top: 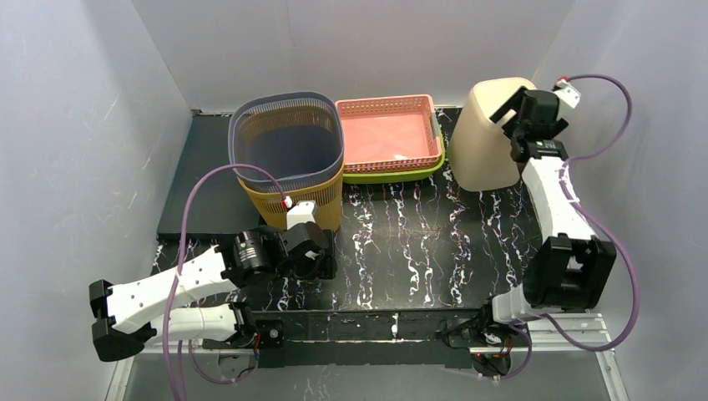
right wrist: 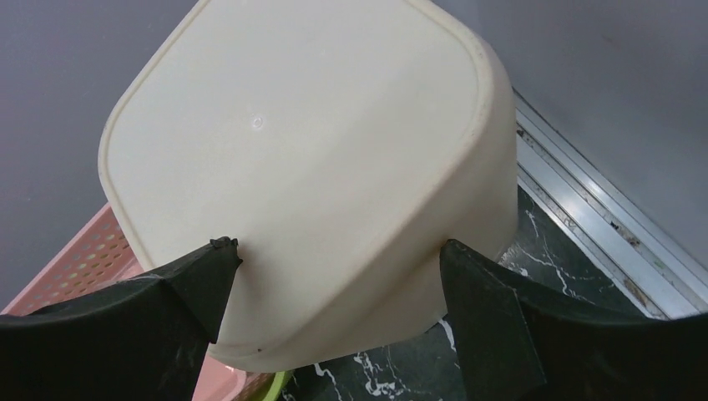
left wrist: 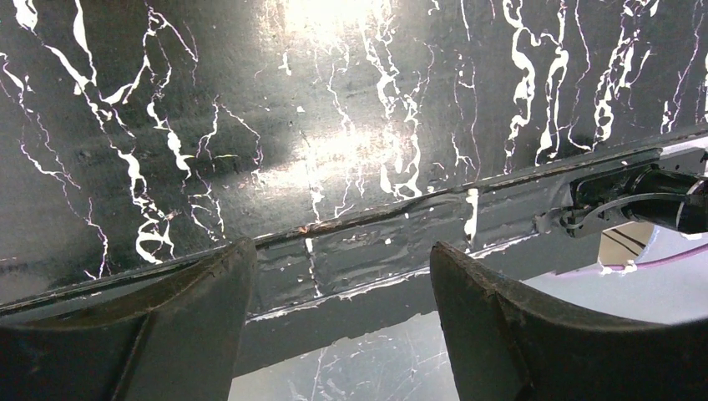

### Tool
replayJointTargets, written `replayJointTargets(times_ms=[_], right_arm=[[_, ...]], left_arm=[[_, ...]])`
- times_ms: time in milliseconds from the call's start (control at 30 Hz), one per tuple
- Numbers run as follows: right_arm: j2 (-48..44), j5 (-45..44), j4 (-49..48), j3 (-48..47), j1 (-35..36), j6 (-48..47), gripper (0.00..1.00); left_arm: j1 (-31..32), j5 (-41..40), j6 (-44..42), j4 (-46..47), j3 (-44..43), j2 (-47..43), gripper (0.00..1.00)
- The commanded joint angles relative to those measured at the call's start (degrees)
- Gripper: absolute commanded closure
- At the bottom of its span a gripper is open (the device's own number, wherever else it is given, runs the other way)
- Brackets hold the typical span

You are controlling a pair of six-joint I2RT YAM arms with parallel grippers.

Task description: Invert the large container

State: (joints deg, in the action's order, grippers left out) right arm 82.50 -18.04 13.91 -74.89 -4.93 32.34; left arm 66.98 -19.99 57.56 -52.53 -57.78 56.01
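Observation:
The large container (top: 488, 138) is a cream plastic tub at the back right of the black marbled table (top: 417, 242). It stands with its flat bottom up and its rim on the table. In the right wrist view its bottom (right wrist: 309, 150) faces the camera. My right gripper (top: 524, 117) hovers at the tub's upper right side; it is open (right wrist: 334, 276), holds nothing, and its fingertips are outside the tub, by its closed bottom and side. My left gripper (top: 321, 259) is open and empty (left wrist: 338, 259), well above the table near its front edge.
A grey-purple basket nested in a yellow basket (top: 288, 146) stands at the back left. A pink tray (top: 388, 134) lies on a green tray (top: 392, 174) at the back centre, touching the tub's left side. Grey walls close in on the left, back and right.

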Motion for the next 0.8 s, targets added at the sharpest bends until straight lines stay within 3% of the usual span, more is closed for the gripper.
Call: replayJointTargets(times_ms=[0, 333, 467, 600, 667, 767], right_arm=[[6.75, -11.25, -1.13, -4.87, 4.69, -6.27, 0.02], [20.58, -19.09, 5.97, -22.31, 4.88, -13.05, 0.02], [13.69, -12.13, 3.05, -19.96, 6.09, -18.67, 0.01], [7.27, 1.2, -3.27, -16.31, 6.69, -24.66, 0.01], [7.75, 5.46, -3.34, -18.21, 7.3, -27.01, 0.01], [13.5, 4.88, 3.84, -26.35, 10.23, -33.11, 0.02]], left_arm=[[0.0, 0.1, -0.98, -1.21, -2.61, 0.76, 0.26], [-0.01, -0.68, -0.2, -3.02, -2.23, -1.72, 0.26], [-0.01, -1.1, -0.04, -3.19, -1.84, -1.92, 0.26], [-0.01, -1.19, -0.43, -3.26, -2.32, -1.39, 0.26], [0.0, -1.36, -0.92, -3.27, -2.51, -1.05, 0.26], [-0.01, -1.34, -1.35, -3.2, -2.88, -0.73, 0.26]])
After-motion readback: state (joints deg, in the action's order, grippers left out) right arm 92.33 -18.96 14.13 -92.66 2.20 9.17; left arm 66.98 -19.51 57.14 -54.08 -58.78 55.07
